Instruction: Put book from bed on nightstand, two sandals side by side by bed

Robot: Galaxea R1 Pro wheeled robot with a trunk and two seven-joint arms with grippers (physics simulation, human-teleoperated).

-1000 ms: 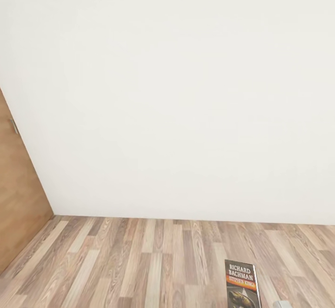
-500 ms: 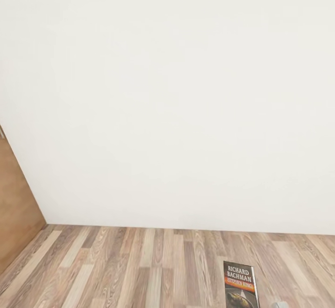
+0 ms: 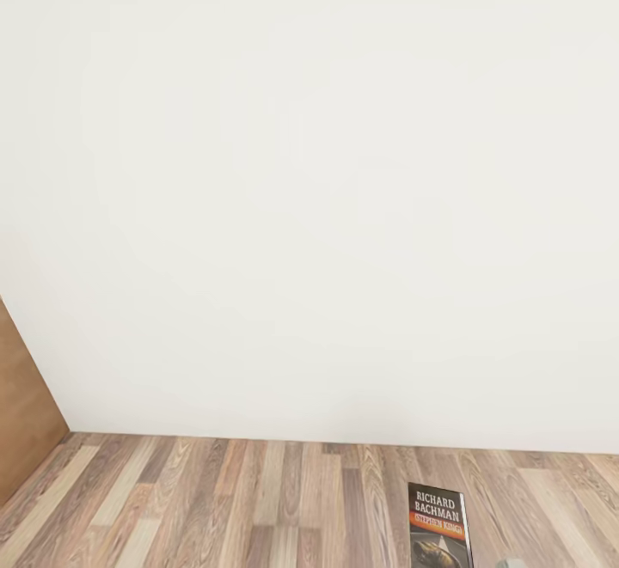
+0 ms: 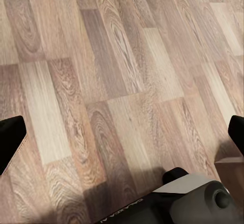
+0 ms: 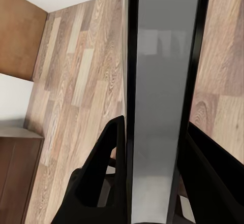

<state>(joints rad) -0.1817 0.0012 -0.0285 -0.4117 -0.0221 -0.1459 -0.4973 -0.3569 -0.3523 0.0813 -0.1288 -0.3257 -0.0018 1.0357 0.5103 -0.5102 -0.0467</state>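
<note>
The book point(image 3: 439, 527), black with white "RICHARD BACHMAN" lettering and an orange band, stands upright at the lower right of the head view, above the wood-plank floor. In the right wrist view its grey edge point(image 5: 157, 82) runs between the black fingers point(image 5: 109, 148) of my right gripper point(image 5: 157, 137), which is shut on it. My left gripper point(image 4: 122, 132) is open over bare floor, with its two black fingertips point(image 4: 10, 140) far apart. The sandals are out of view. A dark brown wooden corner point(image 5: 15, 178) shows; I cannot tell whether it belongs to the bed or the nightstand.
A white wall point(image 3: 327, 190) stands straight ahead and meets the plank floor point(image 3: 215, 499). A light brown wooden panel point(image 3: 21, 413) stands at the far left. Part of my own grey and black body point(image 4: 188, 201) shows below the left gripper.
The whole head view has shifted: the wall's foot sits lower and the brown panel has slid left, so the camera moved. The book stays in the right gripper.
</note>
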